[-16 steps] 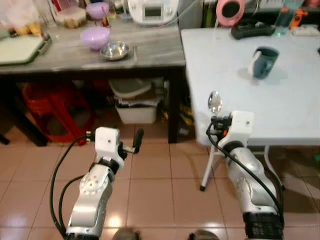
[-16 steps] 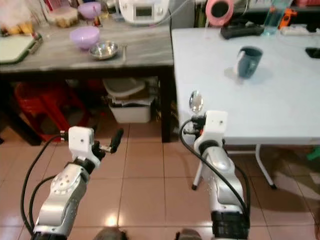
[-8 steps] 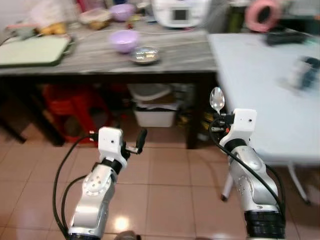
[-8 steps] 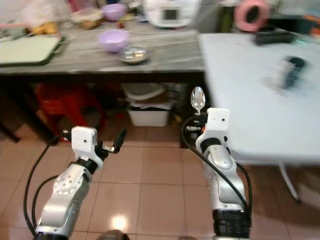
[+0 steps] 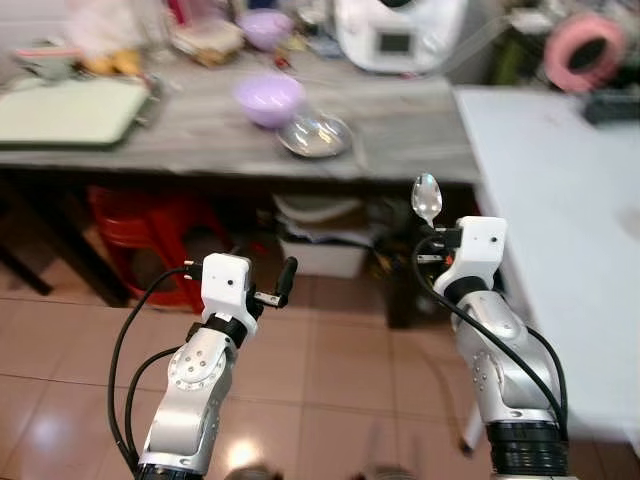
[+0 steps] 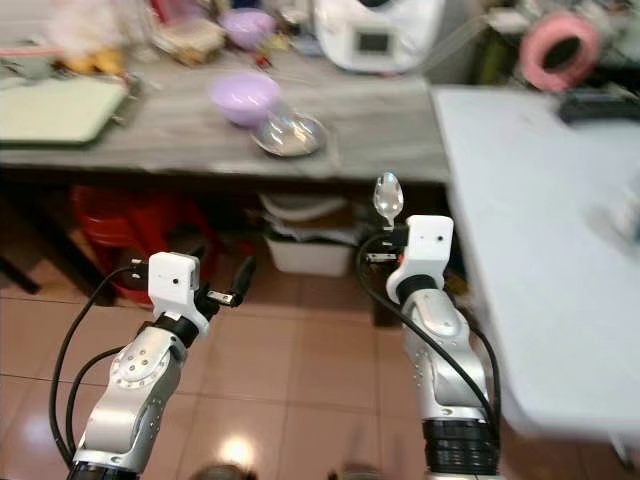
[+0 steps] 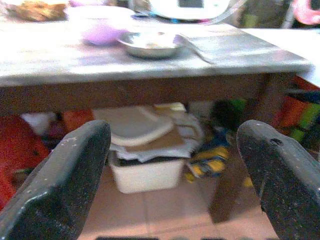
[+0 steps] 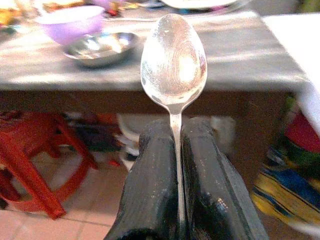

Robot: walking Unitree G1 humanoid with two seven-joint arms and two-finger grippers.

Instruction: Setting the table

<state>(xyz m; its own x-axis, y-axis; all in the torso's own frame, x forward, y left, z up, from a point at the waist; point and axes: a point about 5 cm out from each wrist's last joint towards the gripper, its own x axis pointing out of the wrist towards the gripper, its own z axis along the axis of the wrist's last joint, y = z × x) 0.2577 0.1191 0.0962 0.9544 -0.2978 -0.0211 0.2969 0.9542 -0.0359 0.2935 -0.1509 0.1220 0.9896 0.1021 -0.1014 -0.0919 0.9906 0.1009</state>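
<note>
My right gripper (image 5: 434, 245) is shut on a metal spoon (image 5: 427, 197), which stands upright with its bowl on top; its handle is pinched between the two black fingers (image 8: 150, 175) and the spoon (image 8: 173, 62) shows large in the right wrist view. The left gripper (image 5: 283, 287) is held out high over the tiled floor, its fingers (image 7: 70, 175) wide apart and empty. On the grey counter (image 5: 200, 130) ahead sit a purple bowl (image 5: 268, 98) and a steel dish (image 5: 315, 135). The white table (image 5: 570, 200) lies to my right.
A white appliance (image 5: 400, 35) and a green tray (image 5: 65, 108) stand on the counter. Under it are a red stool (image 5: 135, 215) and a white tub (image 5: 320, 250) of clutter. A pink ring (image 5: 585, 45) sits at the white table's far end.
The camera has swung left and closer to the counter, so the white table slid right and the blue mug left the view. Both arms keep their pose; the spoon stays held.
</note>
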